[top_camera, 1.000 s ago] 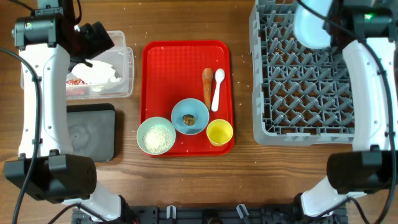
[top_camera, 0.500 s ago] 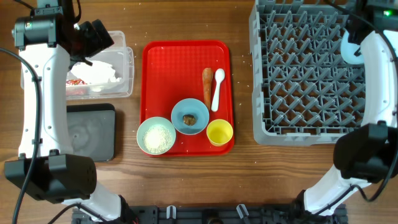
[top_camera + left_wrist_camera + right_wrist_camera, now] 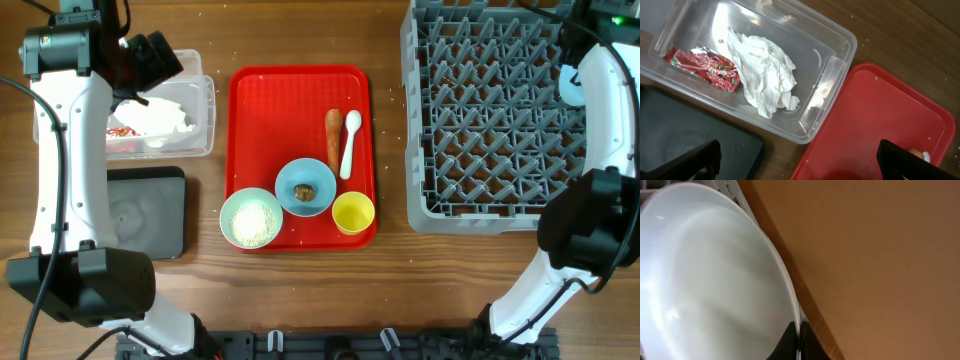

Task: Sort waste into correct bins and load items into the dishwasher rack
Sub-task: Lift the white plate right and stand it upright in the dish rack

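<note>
Swinging from the upper middle of the rack to its right edge within the last second, the right arm is now carrying the plate a touch lower along that edge, while everything on the red tray is sitting where it sat before. The right claw is pinching the plate's rim: both dark fingertips are showing at the rim in the wrist view, one on each side of it. From overhead the plate is showing only as a pale sliver, half covered by the arm, apparently tipped on edge with its long axis running up and down the frame, at the rack's rightmost pegs. The coming move is probably turning on lining that edge up with a gap between pegs directly below the claw; whether it is already touching the rack cannot be told. At upper left the left claw is hanging empty, fingers wide apart, over the tub, where the napkin and wrapper are lying side by side. The spoon and stick are waiting on the red tray, both lying lengthwise top to bottom, nearer the left arm than the right.
</note>
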Action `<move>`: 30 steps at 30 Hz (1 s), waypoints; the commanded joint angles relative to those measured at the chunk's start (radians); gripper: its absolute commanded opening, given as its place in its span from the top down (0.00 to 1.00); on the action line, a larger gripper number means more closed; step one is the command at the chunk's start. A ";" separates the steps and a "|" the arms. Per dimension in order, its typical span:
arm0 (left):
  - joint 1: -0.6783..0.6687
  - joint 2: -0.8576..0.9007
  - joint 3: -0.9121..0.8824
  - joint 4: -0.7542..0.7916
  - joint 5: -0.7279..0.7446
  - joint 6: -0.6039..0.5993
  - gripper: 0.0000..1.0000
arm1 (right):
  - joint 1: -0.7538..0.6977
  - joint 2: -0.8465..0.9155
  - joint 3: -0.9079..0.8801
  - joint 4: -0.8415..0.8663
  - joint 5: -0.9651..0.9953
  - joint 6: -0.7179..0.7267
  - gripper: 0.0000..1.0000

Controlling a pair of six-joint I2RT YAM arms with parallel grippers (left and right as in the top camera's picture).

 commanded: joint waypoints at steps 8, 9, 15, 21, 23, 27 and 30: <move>-0.003 -0.007 0.001 0.003 -0.013 -0.013 0.00 | 0.024 0.019 0.000 0.050 -0.162 -0.131 0.96; -0.003 -0.007 0.001 0.003 -0.014 -0.013 0.00 | 0.027 0.019 0.000 0.067 -0.162 -0.151 0.96; -0.003 -0.007 0.001 0.004 -0.013 -0.013 0.00 | 0.035 0.019 0.000 0.071 -0.237 -0.243 0.95; -0.003 -0.008 0.001 0.003 -0.013 -0.013 0.00 | 0.035 0.019 0.000 0.003 -0.346 -0.240 0.36; -0.003 -0.007 0.001 0.003 -0.013 -0.013 0.00 | 0.035 0.019 0.000 0.002 -0.349 -0.238 0.11; -0.003 -0.007 0.001 0.003 -0.013 -0.013 0.00 | 0.035 -0.003 0.000 0.025 -0.349 -0.154 0.00; -0.003 -0.008 0.001 0.003 -0.013 -0.013 0.00 | 0.037 -0.059 0.012 0.033 -0.382 -0.104 0.00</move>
